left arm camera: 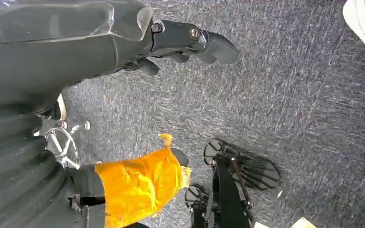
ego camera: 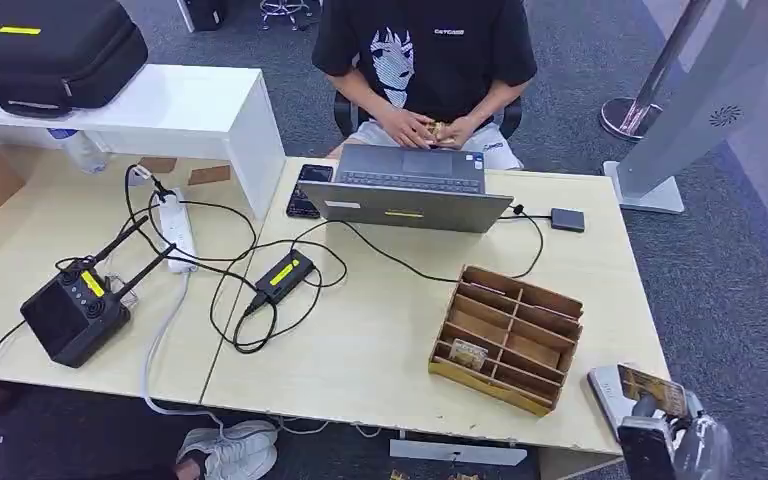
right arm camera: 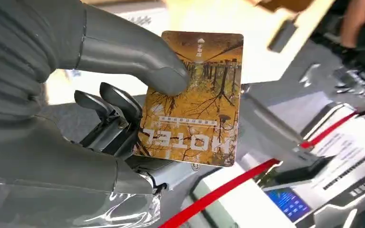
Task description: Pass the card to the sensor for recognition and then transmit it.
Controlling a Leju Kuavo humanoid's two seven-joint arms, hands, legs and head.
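A yellow-brown hotel key card (right arm camera: pixel 195 99), printed with autumn trees and the word HOTEL, is pinched in the robot's right hand (right arm camera: pixel 100 109), the thumb pressing on its printed face. In the head view, the card (ego camera: pixel 652 390) sits beyond the table's near right corner, right at the white card sensor.

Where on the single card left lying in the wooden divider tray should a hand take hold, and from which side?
Judging from the head view, grip the card by its long edges, coming from straight above: it lies flat in a near compartment of the wooden tray, whose dividers block any side approach. The right hand already holds another card.
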